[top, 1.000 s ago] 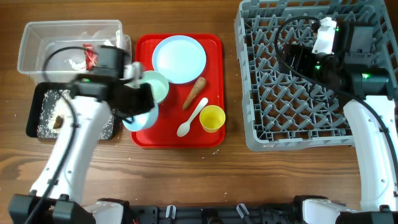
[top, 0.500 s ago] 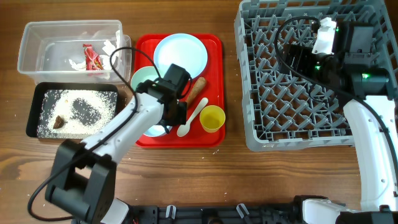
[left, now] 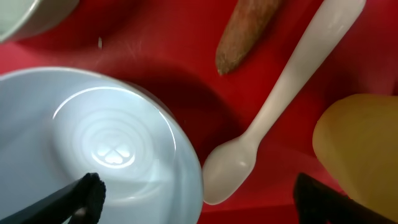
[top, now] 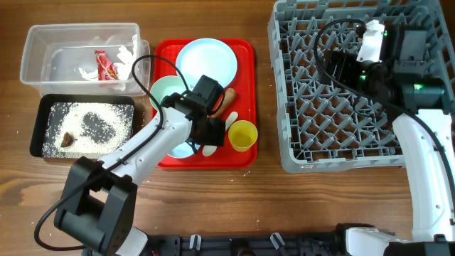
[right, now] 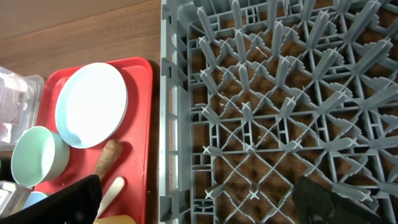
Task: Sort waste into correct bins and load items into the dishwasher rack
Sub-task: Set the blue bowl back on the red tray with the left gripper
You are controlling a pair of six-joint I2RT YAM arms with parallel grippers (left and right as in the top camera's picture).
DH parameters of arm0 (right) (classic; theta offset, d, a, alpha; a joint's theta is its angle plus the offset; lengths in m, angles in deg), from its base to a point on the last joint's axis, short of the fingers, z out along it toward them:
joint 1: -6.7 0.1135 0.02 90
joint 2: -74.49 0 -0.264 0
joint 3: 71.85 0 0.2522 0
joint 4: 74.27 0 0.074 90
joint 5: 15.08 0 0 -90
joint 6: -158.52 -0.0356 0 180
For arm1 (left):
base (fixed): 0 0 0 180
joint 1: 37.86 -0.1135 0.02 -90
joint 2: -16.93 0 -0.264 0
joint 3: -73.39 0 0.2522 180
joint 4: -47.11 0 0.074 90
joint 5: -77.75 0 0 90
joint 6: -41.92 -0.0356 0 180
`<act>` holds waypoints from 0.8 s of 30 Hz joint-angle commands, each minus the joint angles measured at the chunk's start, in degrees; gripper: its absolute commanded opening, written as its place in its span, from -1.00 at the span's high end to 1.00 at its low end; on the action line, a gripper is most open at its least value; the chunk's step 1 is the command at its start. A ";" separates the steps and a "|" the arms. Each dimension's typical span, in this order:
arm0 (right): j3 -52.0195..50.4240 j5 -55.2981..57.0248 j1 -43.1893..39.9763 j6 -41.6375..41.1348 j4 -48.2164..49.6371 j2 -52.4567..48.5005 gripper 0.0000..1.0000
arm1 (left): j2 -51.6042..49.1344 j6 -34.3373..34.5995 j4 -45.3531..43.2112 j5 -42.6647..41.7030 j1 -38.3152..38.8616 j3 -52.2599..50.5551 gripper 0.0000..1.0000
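My left gripper hangs open low over the red tray, one finger above the light blue bowl, the other beside the yellow cup. The white spoon lies between them, bowl end toward the jaws. The carrot-like piece lies beyond it. The pale blue plate and whitish bowl also sit on the tray. My right gripper is open and empty over the grey rack.
The clear tub at the back left holds a red wrapper and crumpled paper. The black tray in front of it holds white grains and a brown lump. The red tray lies between bins and rack.
My left arm has moved slightly right and toward the tray's front, over the spoon, and its jaws now stand apart. The right arm has not moved.
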 commanded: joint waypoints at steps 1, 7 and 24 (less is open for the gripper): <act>0.79 0.50 0.31 -0.39 0.00 -0.48 -0.99 | -0.17 -0.09 -3.28 0.57 0.26 -0.31 -1.00; 0.79 0.50 0.31 -0.39 0.15 -0.48 -1.00 | -0.17 -0.09 -16.09 0.59 0.24 -0.31 -1.00; 0.81 0.26 0.31 -0.44 0.28 -0.48 -0.99 | -0.17 -0.09 -25.20 0.57 0.26 -0.33 -1.00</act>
